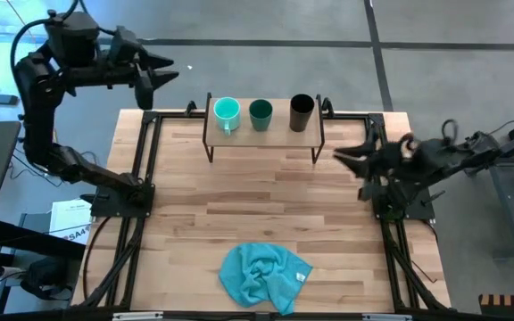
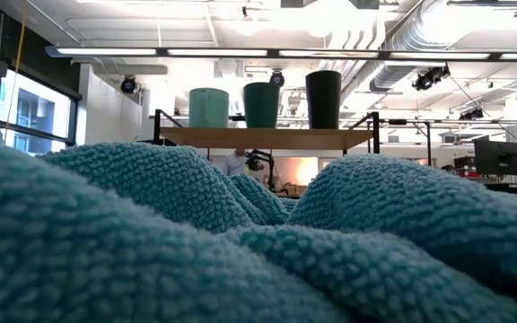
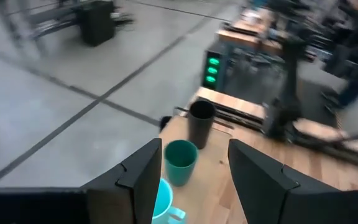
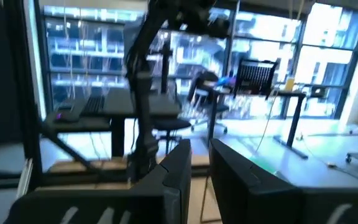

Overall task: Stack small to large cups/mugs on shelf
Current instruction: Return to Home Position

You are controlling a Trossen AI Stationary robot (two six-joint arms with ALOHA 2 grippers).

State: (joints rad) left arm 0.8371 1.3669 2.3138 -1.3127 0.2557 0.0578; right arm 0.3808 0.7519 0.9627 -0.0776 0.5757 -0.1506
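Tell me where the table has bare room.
Widest: tabletop between shelf and cloth; also either side of the cloth. Crowded: the shelf, lined with mug, teal cup, black cup. Right pincer overhangs the right side; left pincer is beyond the back-left corner.

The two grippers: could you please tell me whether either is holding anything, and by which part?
Nothing is held. The left gripper, beyond the wooden table's far-left corner, and the right gripper, over its right edge, are both empty, the left part open and the right nearly closed.
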